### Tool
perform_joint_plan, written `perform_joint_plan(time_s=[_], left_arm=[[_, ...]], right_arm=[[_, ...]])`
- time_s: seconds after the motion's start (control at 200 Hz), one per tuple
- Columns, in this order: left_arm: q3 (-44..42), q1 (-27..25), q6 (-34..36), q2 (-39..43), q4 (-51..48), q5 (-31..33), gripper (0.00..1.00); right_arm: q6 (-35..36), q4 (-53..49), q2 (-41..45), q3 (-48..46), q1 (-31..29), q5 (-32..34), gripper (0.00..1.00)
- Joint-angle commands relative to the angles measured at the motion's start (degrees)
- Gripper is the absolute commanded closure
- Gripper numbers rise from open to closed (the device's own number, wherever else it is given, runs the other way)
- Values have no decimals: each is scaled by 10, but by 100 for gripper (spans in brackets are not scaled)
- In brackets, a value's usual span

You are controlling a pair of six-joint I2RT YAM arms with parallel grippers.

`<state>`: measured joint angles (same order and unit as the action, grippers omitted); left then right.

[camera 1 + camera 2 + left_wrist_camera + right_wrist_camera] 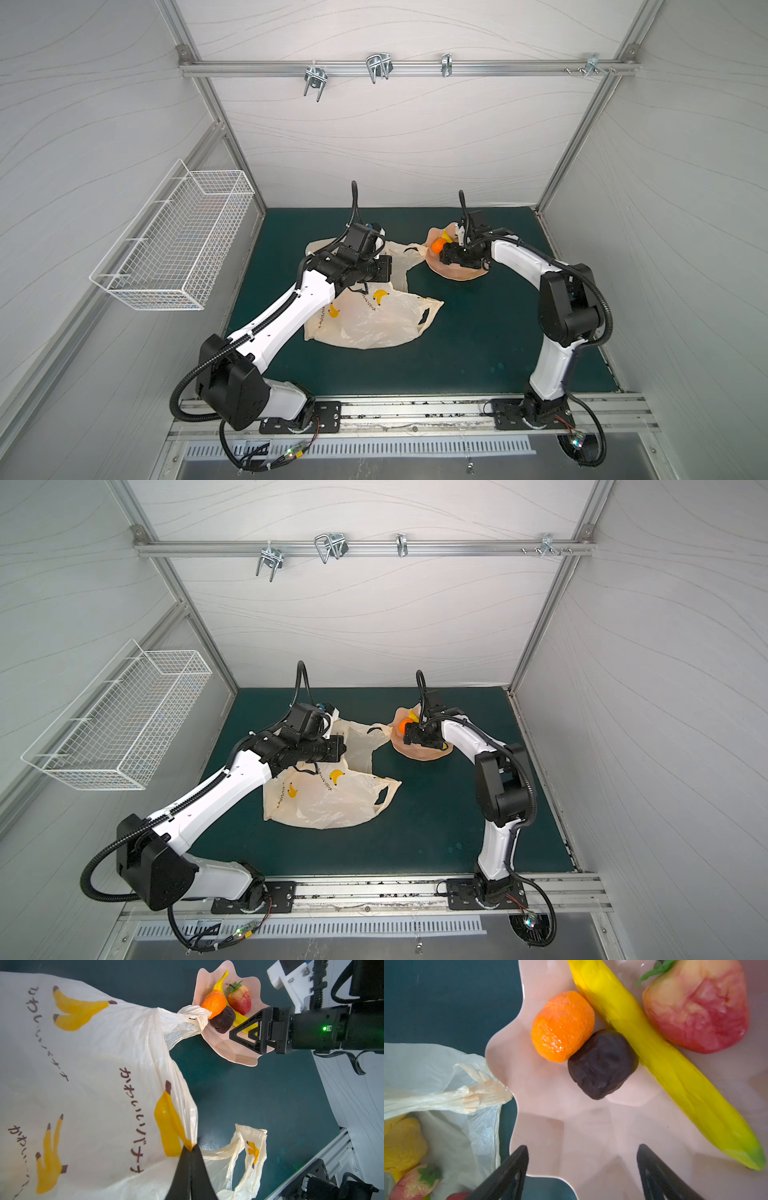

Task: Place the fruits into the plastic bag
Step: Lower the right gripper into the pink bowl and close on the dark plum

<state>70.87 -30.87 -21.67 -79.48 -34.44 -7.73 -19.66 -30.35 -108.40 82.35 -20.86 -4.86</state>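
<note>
In the dish (pixel 550 1105) we count one banana (pixel 654 1053), one orange (pixel 562 1026), one brown fruit (pixel 602 1064) and one strawberry (pixel 695 1007). Our right hand (pixel 582 1147) stands apart over it. Near it, our left hand (pixel 190 1149) is clamped on the one bag (pixel 93 1064).

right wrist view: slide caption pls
Open right gripper over the pink dish of orange, brown fruit, banana, strawberry.

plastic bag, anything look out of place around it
Yes: one twisted handle loop of the plastic bag reaches over to the pink scalloped dish and rests against its rim beside the orange. Pulling the bag might drag or tip the dish.
</note>
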Motion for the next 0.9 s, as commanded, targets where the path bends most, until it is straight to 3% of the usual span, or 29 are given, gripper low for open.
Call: perform_joint_plan(time_s=[0.0, 0.895], left_arm=[[19, -2, 3, 3, 5, 1, 100], [31, -2, 2, 10, -9, 4, 100]], right_arm=[[5, -2, -23, 26, 8, 5, 18], [-20, -23, -156, 139, 15, 2, 18]])
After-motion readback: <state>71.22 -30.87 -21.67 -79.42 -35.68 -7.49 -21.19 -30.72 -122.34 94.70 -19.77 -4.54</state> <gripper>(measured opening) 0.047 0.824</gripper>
